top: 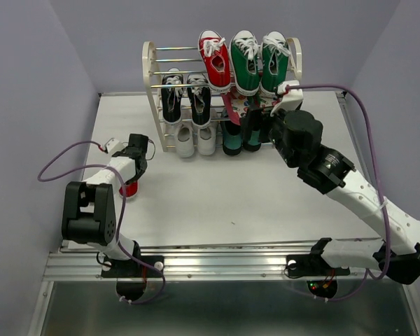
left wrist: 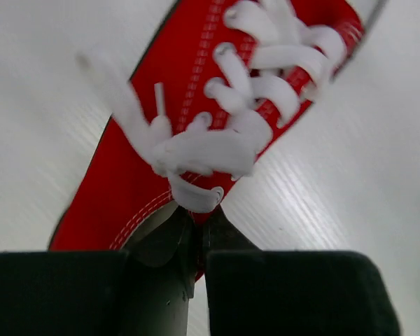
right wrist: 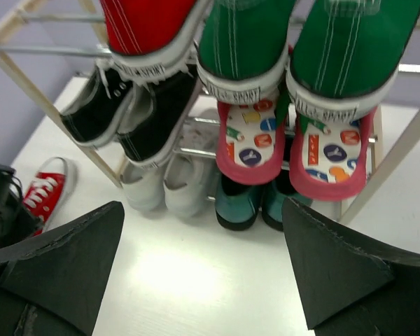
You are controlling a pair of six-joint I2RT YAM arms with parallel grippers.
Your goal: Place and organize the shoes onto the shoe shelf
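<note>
One red shoe with white laces lies on the table at the left, also seen in the left wrist view and the right wrist view. My left gripper is shut on the red shoe's collar by the top of the laces, with red fabric pinched between the jaws. The shoe shelf stands at the back. The other red shoe sits on its top tier, a black pair on the middle tier and a white pair at the bottom. My right gripper hangs open and empty in front of the shelf's right half.
Green high-tops fill the top tier's right side. Pink patterned flip-flops sit below them, with teal shoes at the bottom right. The right arm reaches across the table's right side. Purple walls close in the table.
</note>
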